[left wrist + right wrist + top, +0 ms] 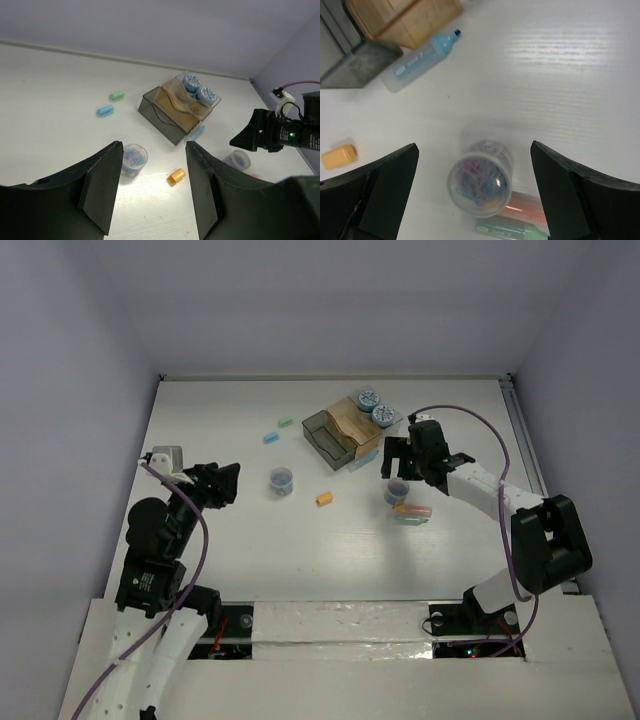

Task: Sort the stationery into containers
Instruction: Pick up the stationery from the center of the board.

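Note:
The joined containers stand at the back middle: a dark grey box [322, 437], a tan box [352, 427] and a clear box [388, 424] holding two blue-and-white rolls [367, 399]. My right gripper [398, 468] is open and hovers over a purplish-grey cylinder [480, 179], with one finger on each side and neither touching it. Pink and green sticks [525, 212] lie against that cylinder. A light blue stick [420, 55] lies by the boxes. My left gripper [225, 483] is open and empty. Ahead of it are a second cylinder [133, 159] and an orange stick [176, 175].
A green stick [284, 423] and a light blue stick [271, 437] lie left of the containers. White walls close in the table on the back and both sides. A purple cable loops over the right arm [470, 425].

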Motion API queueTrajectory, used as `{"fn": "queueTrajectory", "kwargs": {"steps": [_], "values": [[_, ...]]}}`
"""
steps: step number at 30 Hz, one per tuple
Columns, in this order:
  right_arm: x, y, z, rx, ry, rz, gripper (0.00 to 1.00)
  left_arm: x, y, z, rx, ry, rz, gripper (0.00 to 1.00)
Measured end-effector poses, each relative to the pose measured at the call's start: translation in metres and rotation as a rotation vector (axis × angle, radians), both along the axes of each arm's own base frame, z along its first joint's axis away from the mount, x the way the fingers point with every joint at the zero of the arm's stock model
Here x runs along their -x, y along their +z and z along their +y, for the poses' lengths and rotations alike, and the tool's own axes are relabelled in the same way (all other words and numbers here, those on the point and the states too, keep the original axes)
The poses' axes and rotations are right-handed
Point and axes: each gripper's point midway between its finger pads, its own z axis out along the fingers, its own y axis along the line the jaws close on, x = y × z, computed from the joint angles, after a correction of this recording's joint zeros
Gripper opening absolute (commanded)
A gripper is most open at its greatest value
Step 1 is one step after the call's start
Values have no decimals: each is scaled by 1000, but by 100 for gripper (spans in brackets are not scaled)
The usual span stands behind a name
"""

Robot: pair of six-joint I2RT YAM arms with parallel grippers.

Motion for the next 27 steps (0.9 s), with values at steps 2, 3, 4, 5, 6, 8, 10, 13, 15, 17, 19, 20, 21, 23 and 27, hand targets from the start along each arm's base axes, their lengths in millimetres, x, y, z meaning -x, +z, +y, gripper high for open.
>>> {"fn": "queueTrajectory", "kwargs": {"steps": [2,3,4,5,6,8,10,13,15,17,19,20,21,23,27], "values": [[8,-8,-1,13,4,28,100,-6,-9,-3,-4,-9,38,53],[11,-10,-1,18,6,36,99,-10,-14,-5,-6,-13,61,54],[13,-12,0,23,8,42,98,-13,-19,-6,-6,-16,84,54],[16,-14,0,27,11,50,97,-16,-24,-8,-5,-18,108,54],[17,-15,0,29,12,54,95,-19,-29,-9,-4,-21,130,54],[18,-17,1,31,17,59,91,-23,-37,-11,2,-23,163,55],[19,-18,3,30,19,62,90,-25,-42,-12,9,-22,190,56],[22,-21,6,33,28,73,89,-28,-53,-14,34,-20,225,56],[25,-23,9,38,36,84,89,-29,-64,-17,59,-23,255,56],[27,-25,8,44,37,93,89,-32,-79,-20,84,-23,291,56],[28,-26,8,51,37,97,85,-35,-100,-22,103,-18,346,58],[29,-27,8,53,37,100,74,-36,-111,-23,110,-16,374,59],[29,-29,8,58,39,104,69,-36,-121,-24,115,-14,401,63],[29,-32,8,60,36,113,51,-38,-139,-24,123,7,451,65],[26,-29,10,47,33,104,38,-43,-151,-24,137,38,467,67]]}}
